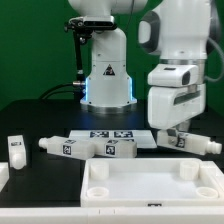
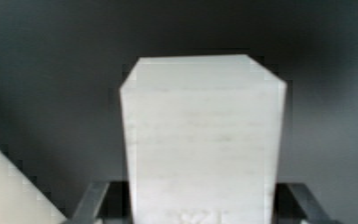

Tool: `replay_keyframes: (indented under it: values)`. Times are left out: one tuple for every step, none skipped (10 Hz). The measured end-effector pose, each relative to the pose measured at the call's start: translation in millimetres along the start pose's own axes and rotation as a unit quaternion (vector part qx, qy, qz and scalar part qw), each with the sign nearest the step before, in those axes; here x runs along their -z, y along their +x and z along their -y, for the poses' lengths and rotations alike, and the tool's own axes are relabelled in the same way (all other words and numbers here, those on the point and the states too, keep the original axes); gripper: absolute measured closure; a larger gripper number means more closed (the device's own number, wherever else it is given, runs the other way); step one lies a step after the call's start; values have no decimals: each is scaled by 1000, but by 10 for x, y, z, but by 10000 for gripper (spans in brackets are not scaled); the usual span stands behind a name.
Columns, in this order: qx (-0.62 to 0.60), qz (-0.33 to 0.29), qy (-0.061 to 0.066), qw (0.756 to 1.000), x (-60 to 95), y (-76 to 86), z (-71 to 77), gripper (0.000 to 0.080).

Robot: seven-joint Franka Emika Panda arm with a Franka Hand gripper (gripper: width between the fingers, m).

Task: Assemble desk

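Plainly the gripper is pinching the leg near its middle. In the wrist view the dark fingers are pressing against two opposite sides of it, jaws narrowed to the leg's width, while the leg is sticking out on both sides of them unsupported. That overhang is looking like the main hazard, in my judgement. With length hanging off both sides of the grip, the leg is liable to be pivoting between the pads during any swing or tilt, and smooth plastic is probably offering little friction to resist it. A turned leg would be arriving crooked at its socket, or dropping out altogether.

In the exterior view the leg is lying level, pointing toward that view's right from under the wrist, low over the table; whether it is touching the table I cannot tell. If it is riding that low, a sideways move is risking a scrape. The tabletop is sitting in the foreground, near the gripper, and its raised rim is making a low carry risky there as well. Several loose legs are lying further toward that view's left, by the marker board, apart from the gripper
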State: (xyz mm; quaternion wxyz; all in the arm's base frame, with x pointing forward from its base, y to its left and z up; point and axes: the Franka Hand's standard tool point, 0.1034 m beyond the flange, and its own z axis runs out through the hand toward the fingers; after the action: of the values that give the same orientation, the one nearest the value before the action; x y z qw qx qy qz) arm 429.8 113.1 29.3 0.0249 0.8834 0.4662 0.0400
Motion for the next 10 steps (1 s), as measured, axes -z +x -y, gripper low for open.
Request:
replay_keyframes:
  values:
    - [25,2,0,1000,-4,17,12,515]
    - [53,3,0,999,-4,17,9,515]
    - [68,4,-1,998,-9,6,2,515]
    - [127,5,-2,992,-8,28,29,515]
    - [200,4,-2,980,1,82,100,515]
    - [252,5,0,968,-5,71,123,515]
    - [302,9,2,953,-38,-6,78,515]
    - [324,10,1,946,-37,-8,69,515]
    - [347,11,0,938,-37,-3,77,515]
    - [361,13,0,932,-40,-16,68,515]
